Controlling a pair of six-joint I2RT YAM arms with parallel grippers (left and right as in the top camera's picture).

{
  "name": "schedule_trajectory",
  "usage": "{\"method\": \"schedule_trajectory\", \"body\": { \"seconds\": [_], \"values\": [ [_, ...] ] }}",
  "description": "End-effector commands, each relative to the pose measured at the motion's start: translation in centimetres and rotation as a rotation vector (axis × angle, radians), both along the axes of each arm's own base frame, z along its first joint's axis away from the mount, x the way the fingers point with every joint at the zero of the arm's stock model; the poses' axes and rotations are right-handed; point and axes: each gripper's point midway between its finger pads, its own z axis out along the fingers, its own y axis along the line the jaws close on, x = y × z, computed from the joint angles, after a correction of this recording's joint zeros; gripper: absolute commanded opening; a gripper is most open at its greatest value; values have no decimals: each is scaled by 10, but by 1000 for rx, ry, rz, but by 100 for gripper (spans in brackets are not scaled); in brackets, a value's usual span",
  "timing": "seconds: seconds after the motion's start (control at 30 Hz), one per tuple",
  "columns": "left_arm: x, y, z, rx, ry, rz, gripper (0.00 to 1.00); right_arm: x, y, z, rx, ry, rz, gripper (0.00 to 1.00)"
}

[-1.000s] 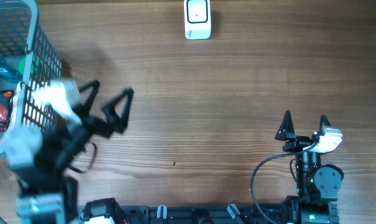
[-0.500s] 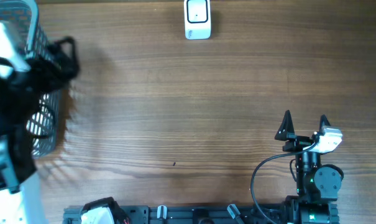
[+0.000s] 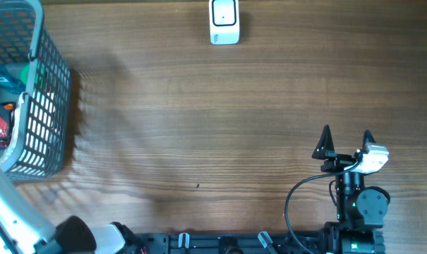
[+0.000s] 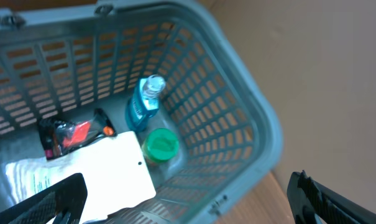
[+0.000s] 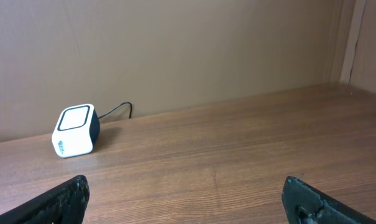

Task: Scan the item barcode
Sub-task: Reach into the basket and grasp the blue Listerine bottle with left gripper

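Left claw [image 4: 188, 186] wide open, empty, over basket [image 4: 256, 124]. Inside the basket: blue bottle [image 4: 141, 106], green cap [image 4: 160, 144], white card [image 4: 113, 168]. Right claw [image 3: 346, 139] wide open, empty, well apart from basket. Scanner [image 3: 224, 21] also well apart from basket, on tabletop [image 3: 199, 120].

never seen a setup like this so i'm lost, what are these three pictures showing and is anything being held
This is a robot with two arms at a wooden table, each ending in a two-finger gripper. One picture looks straight down; the other two come from cameras on the wrists. The left gripper hangs open above a grey basket holding a blue bottle, a green lid, a white card and a red packet. The right gripper sits open, facing a small white scanner at the table's far edge. Nothing is held.
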Motion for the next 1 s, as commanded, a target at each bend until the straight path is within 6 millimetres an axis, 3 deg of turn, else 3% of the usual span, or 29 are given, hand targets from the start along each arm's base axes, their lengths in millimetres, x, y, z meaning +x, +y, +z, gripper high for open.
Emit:
{"method": "schedule_trajectory", "body": {
  "seconds": [0.0,0.37,0.53,0.77,0.97],
  "values": [
    [8,18,-15,-16,27,54,100,0,4,1,-20,-5,19,100],
    [48,52,-70,-44,104,82,100,0,4,2,-20,-6,20,100],
    [56,78,-88,5,142,154,100,0,4,1,-21,-5,19,100],
    [84,98,-132,-7,172,158,100,0,4,1,-20,-5,20,100],
    [103,111,-154,-2,162,158,100,0,4,1,-20,-5,19,100]
  ]
}}
